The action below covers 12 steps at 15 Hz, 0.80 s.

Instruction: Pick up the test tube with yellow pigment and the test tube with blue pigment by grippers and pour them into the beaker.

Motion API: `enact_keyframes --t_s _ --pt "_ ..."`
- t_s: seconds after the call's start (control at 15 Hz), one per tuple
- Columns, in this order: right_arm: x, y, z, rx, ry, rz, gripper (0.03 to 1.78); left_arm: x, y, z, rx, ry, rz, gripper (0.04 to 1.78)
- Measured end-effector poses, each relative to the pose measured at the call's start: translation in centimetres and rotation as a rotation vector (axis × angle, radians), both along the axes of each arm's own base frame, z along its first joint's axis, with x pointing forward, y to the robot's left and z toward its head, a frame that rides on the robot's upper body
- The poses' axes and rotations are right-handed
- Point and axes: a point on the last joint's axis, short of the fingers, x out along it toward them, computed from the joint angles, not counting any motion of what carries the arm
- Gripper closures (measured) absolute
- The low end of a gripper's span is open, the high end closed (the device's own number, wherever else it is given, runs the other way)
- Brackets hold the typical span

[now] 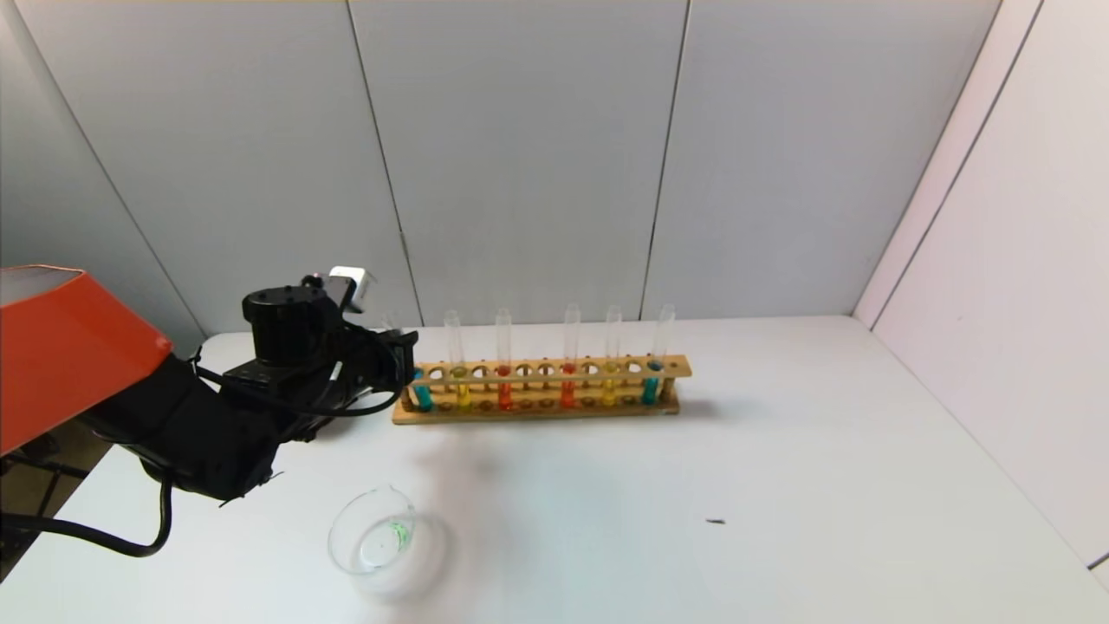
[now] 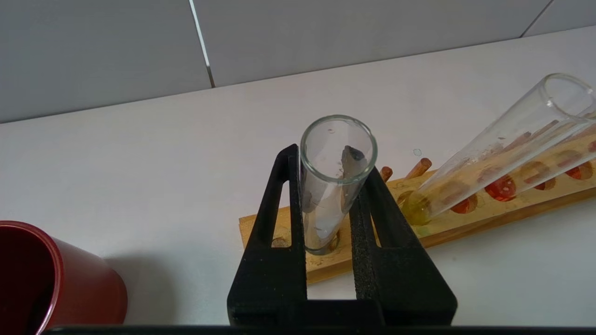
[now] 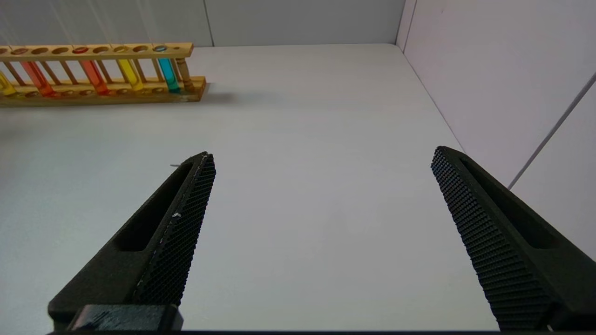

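The left claw is at the left end of the wooden rack on the white table, its two black fingers pressed together on a clear tube standing in the rack's endmost hole; in the head view that tube holds cyan-blue liquid at its foot, so it is the test tube with blue pigment, upright and not lifted out. Next along the rack stands a test tube with yellow pigment, then two orange-red tubes, a second yellow tube and a darker teal tube at the right end. The beaker sits on the table near the robot, well apart from the rack, with a faint green mark on its glass that is too small to read. A dark red cup stands near the left claw. The right claw hangs over bare table well to the right of the rack, its fingers spread wide with nothing between them. No brand or lettering can be read anywhere.
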Motion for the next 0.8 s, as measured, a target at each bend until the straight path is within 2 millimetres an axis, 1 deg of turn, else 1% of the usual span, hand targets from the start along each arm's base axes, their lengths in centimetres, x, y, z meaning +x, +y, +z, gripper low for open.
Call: enact_keyframes --t_s 0.4,0.8 --pt "0.0 0.0 0.0 0.000 0.000 0.000 0.11 -0.6 0.1 2.1 0.023 -0.004 0.012 1.50" --pt "0.0 0.0 0.0 0.000 0.000 0.000 0.11 -0.6 -0.4 3.6 0.076 -0.026 0.021 1.50"
